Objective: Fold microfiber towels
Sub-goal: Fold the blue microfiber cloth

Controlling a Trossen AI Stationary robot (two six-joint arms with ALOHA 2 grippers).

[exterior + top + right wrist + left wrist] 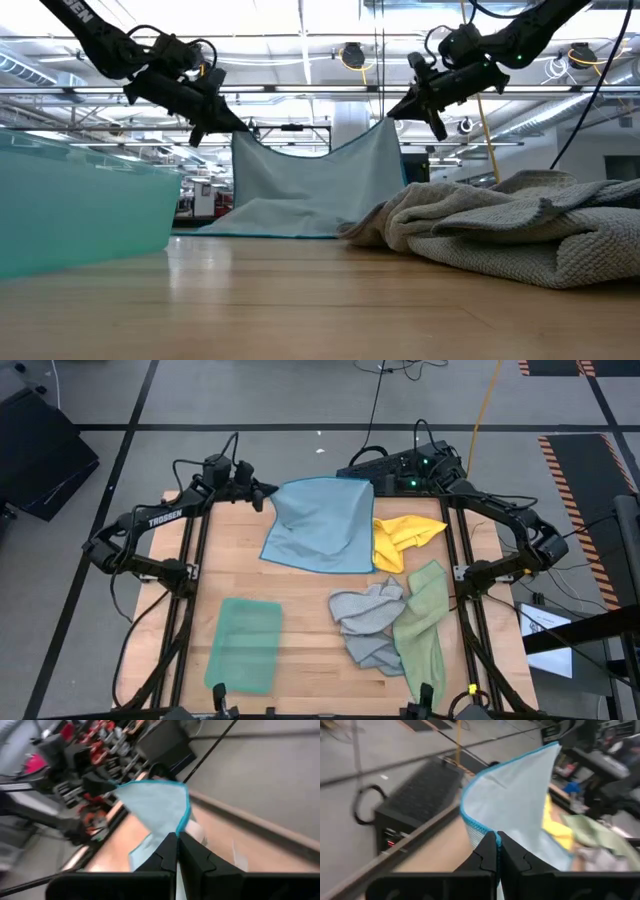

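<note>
A light blue towel (322, 525) is held up by its two far corners at the far middle of the table, with its near part lying on the wood. My left gripper (268, 493) is shut on the far left corner and my right gripper (378, 480) on the far right corner. In the low view the light blue towel (315, 180) hangs as a sheet between my left gripper (238, 127) and my right gripper (393, 112). A teal plastic bin stands at the near left. My left gripper pinches the towel's far left corner (487, 831) between its two fingers, at the stitched hem, coming nearly level from the table's left. The corner is lifted; the cloth hangs below it and its near part (270, 215) lies on the table. My right gripper pinches the towel's far right corner (181, 827) between its two fingers, at the hem, coming nearly level from the table's right. The corner is raised. The top edge (315, 150) sags slightly between the two grippers.
A yellow towel (405, 538) lies crumpled right of the blue one. A grey towel (365, 625) and a pale sage green towel (425, 615) lie bunched at the near right. A black box (400, 465) with cables sits beyond the far edge.
</note>
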